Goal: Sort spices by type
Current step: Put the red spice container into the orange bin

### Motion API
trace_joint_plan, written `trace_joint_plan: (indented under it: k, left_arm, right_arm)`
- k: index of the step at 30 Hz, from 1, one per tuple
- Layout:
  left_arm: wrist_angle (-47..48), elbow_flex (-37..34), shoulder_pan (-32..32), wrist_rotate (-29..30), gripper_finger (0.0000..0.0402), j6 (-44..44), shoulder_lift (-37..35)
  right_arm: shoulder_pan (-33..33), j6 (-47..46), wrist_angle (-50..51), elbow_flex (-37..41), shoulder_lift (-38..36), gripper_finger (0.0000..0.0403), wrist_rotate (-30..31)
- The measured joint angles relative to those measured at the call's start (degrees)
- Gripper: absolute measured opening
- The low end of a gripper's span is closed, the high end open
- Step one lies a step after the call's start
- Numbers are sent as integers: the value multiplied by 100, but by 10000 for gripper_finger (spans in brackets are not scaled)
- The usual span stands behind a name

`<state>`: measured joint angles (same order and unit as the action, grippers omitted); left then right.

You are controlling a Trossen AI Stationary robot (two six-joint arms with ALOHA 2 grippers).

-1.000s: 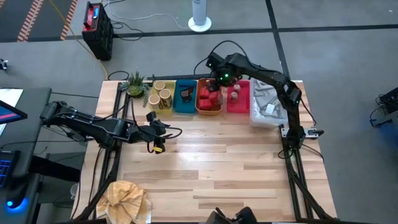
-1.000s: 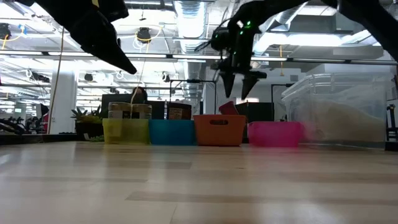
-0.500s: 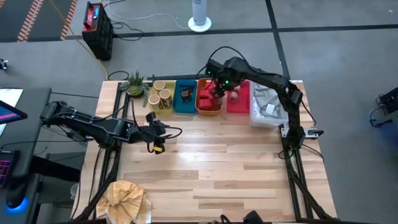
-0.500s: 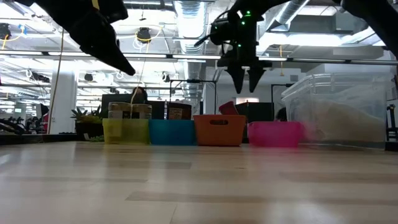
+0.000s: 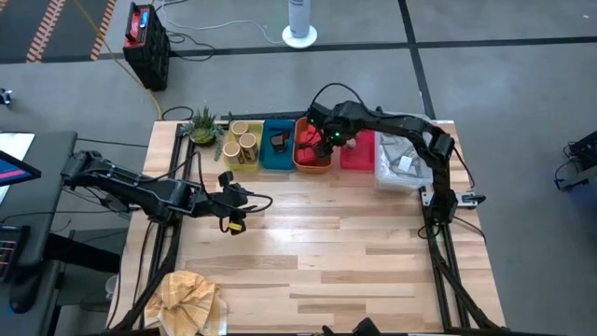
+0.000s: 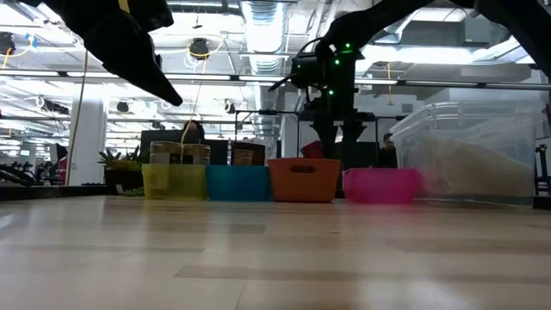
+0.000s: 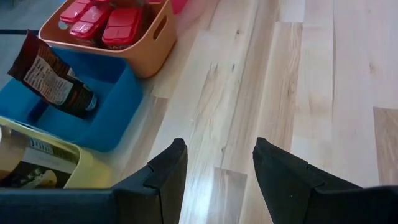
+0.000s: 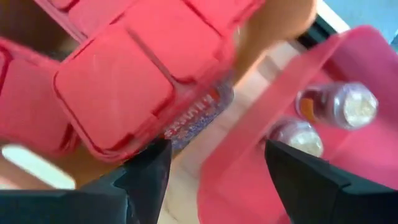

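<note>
Over the orange plastic tray (image 5: 313, 162), the right claw (image 5: 325, 147) hangs open and empty above the red boxy spice packs (image 8: 118, 93), grouped there by type; the left claw (image 5: 235, 222) waits open above the wooden tabletop (image 5: 326, 252).

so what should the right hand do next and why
Probably keep lowering onto the red pack and close. The right hand hangs open and empty over the orange tray, that pack sitting right by its fingers. The left hand waits open above bare table.
</note>
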<state>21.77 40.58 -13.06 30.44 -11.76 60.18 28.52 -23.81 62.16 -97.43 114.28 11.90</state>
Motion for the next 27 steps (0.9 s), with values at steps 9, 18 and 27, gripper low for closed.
trace_joint_plan:
  k: [9,18,27]
  left_arm:
    - [85,0,0,9,173,-73,0]
    - [75,0,0,15,173,-73,0]
    - [64,0,0,20,173,-73,0]
  right_arm:
    - [134,84,-365,507,-2,297,-193]
    - [265,170,-246,509,-116,297,396]
    - [341,477,-833,520,32,297,183]
